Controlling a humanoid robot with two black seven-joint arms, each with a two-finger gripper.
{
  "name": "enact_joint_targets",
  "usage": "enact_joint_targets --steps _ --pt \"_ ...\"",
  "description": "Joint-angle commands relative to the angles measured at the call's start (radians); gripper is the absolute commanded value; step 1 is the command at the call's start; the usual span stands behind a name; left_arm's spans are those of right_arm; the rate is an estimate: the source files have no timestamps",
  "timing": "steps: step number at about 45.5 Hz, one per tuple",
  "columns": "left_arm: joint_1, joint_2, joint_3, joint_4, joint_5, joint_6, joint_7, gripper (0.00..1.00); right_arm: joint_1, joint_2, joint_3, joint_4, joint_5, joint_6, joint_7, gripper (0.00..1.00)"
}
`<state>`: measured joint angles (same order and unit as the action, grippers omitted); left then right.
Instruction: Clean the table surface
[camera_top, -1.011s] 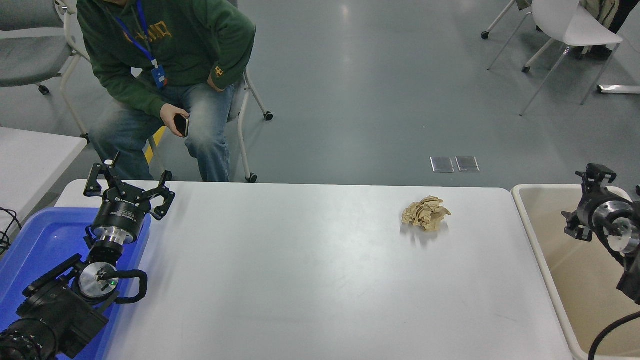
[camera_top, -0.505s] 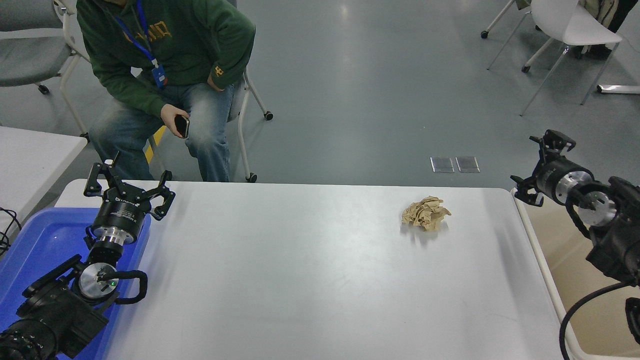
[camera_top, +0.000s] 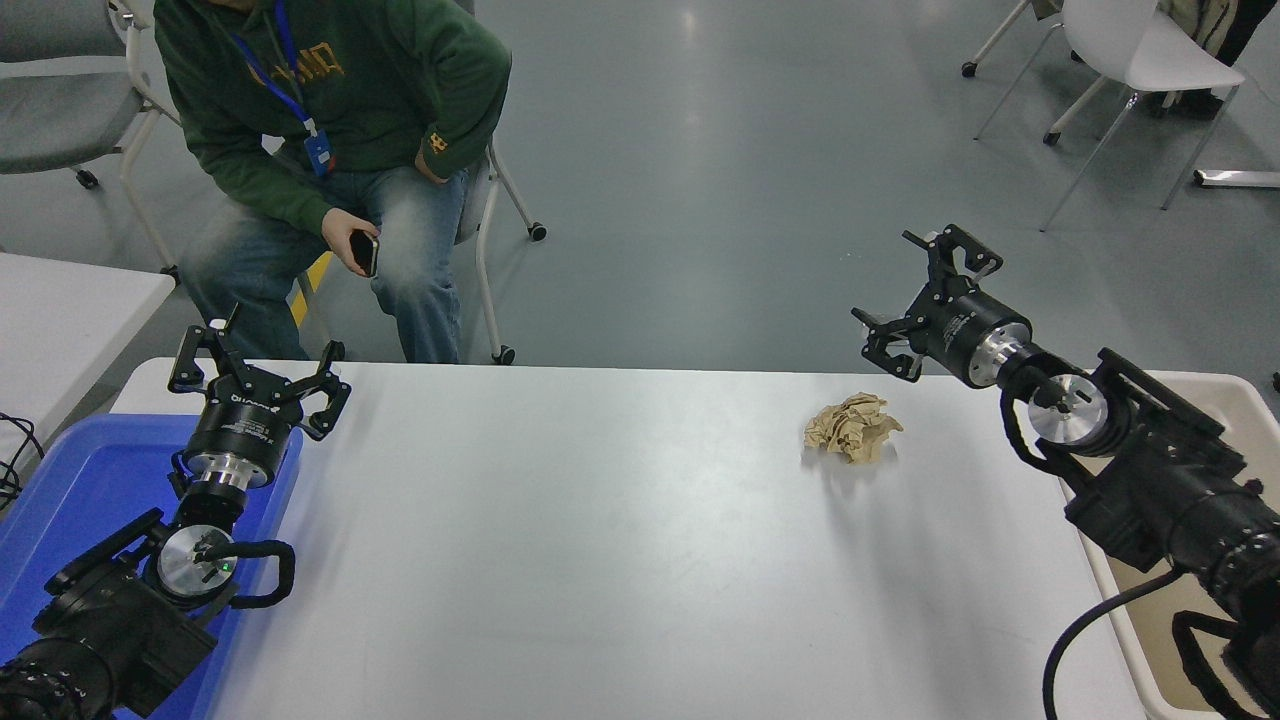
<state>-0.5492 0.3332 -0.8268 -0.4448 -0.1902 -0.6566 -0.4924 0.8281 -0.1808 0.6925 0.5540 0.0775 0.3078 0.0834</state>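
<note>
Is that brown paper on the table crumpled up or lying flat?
Crumpled. The brown paper sits on the white table as a bunched wad with folds and ridges, casting a small shadow, not spread out.

A single head view looks from high on the robot's side, forward and down across the table surface, which fills the lower half of the frame. The near edge is cut off at the bottom; the far edge runs across mid-frame, with grey floor and chairs beyond. The camera sits far enough back to take in both far corners, while both arms enter from the bottom corners, pointing away. No second view overlaps it.
</note>
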Motion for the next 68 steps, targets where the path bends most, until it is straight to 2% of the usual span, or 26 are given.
enact_joint_targets --steps 1,34,43,50,68 --pt "0.000 0.000 0.000 0.000 0.001 0.000 0.000 1.00 -0.063 0.055 0.036 0.084 0.001 -0.004 0.072 1.00" --pt "0.000 0.000 0.000 -0.002 0.001 -0.002 0.000 1.00 -0.086 0.089 0.019 0.066 -0.025 -0.030 0.098 1.00" --pt "0.000 0.001 0.000 -0.002 0.001 -0.002 0.000 1.00 -0.087 0.090 0.018 0.066 -0.165 -0.079 0.104 1.00" --pt "0.000 0.000 0.000 -0.002 0.001 -0.002 0.000 1.00 -0.089 0.090 0.018 0.067 -0.286 -0.113 0.185 1.00" --pt "0.000 0.001 0.000 -0.002 0.001 -0.002 0.000 1.00 -0.089 0.080 0.016 0.067 -0.435 -0.170 0.257 1.00"
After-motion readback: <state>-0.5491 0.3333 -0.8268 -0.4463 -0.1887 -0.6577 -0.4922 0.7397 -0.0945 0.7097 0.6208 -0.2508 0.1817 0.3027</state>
